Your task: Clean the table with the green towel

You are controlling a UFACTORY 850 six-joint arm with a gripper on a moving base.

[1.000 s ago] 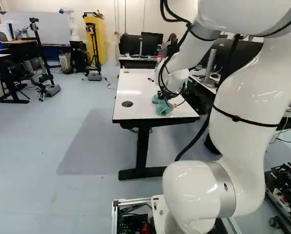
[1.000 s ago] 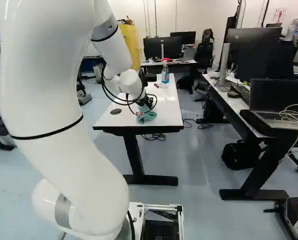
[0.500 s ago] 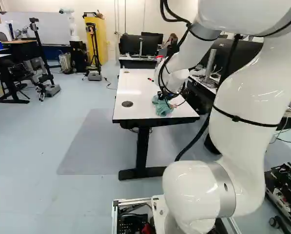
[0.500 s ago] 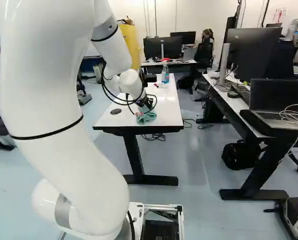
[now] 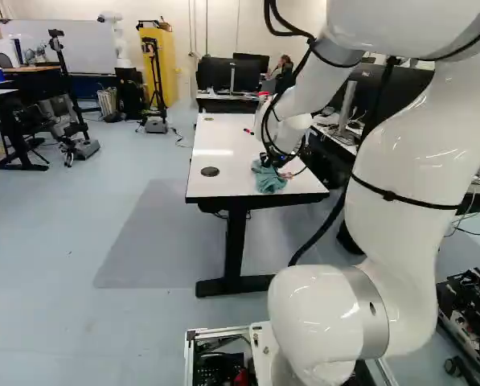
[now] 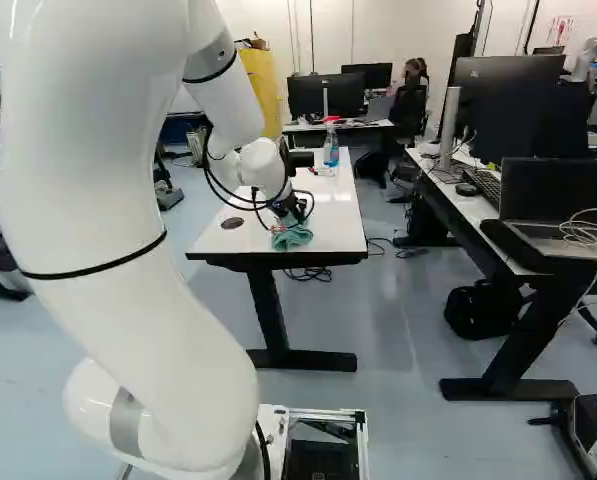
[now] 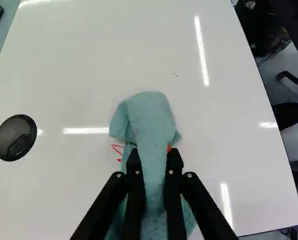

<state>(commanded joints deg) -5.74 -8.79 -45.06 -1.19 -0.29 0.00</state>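
Two fingers (image 7: 135, 200), mine, partly closed, green towel (image 7: 151, 125) pinched between; lies on table (image 6: 333, 205), centre of right base view. Risk: narrow pinch may let it bunch, missing red marks (image 7: 117, 146).

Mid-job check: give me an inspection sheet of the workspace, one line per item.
Surface: white table with red marks beside the towel, dark specks farther ahead, black cable grommet.
Job's things: green towel bunched on the table.
Clutter: spray bottle standing towards the far end.
Pincer: shut on the towel, a finger at either side.
Cables: black loops around the arm's wrist; a tangle low beneath the table.
Surroundings: desk alongside with laptop.
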